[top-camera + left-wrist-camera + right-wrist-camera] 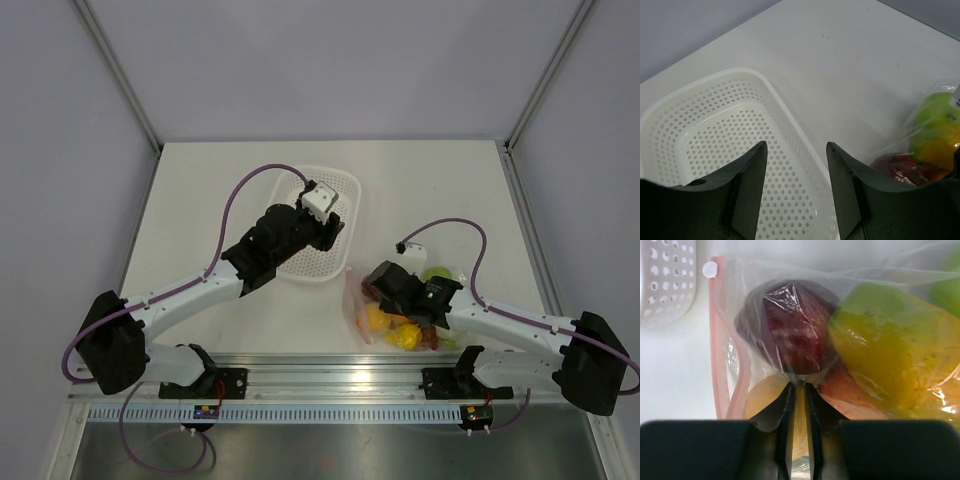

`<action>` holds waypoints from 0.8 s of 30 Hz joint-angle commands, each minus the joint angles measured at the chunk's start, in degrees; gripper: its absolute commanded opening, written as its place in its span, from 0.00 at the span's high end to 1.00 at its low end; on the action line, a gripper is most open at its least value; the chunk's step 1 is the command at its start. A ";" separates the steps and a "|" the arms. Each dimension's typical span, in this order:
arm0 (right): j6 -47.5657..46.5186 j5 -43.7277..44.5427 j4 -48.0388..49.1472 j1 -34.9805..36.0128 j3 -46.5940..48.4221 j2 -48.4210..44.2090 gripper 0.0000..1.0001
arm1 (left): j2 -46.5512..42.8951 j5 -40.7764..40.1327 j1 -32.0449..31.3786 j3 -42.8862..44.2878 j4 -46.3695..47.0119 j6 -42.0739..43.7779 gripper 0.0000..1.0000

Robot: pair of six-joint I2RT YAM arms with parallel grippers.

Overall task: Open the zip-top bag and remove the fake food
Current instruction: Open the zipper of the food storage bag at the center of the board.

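The zip-top bag [400, 322] lies at the table's front right, clear and crinkly, with its pinkish zip strip [716, 340] on the left side in the right wrist view. Inside it the fake food shows: a dark red piece [790, 335], a green-yellow fruit [885, 350] and a pale orange one [762, 395]. My right gripper [798, 386] sits on the bag, its jaws nearly together and pinching a fold of the film. My left gripper [796, 147] hangs open over the white basket [715, 125], holding nothing.
The white perforated basket [345, 190] stands at mid-table, left of the bag, with nothing in it. The bag's fruit [935, 130] shows at the right edge of the left wrist view. Grey walls enclose the table on three sides.
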 commanded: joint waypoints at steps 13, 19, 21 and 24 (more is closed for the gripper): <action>0.50 12.90 -12.80 0.28 4.56 -6.81 1.00 | 1.18 0.63 0.25 3.16 -0.80 -0.73 0.46; -11.42 10.37 -9.82 -9.11 9.75 -2.33 1.00 | 1.09 3.18 0.25 3.16 -1.69 -2.57 0.47; -14.43 7.57 -6.48 -14.71 10.37 -0.48 1.00 | 1.09 3.18 0.25 2.55 -1.34 -2.84 0.47; -18.57 4.57 -3.48 -19.05 11.77 2.94 1.00 | 0.91 3.09 0.25 1.76 -0.63 -3.72 0.47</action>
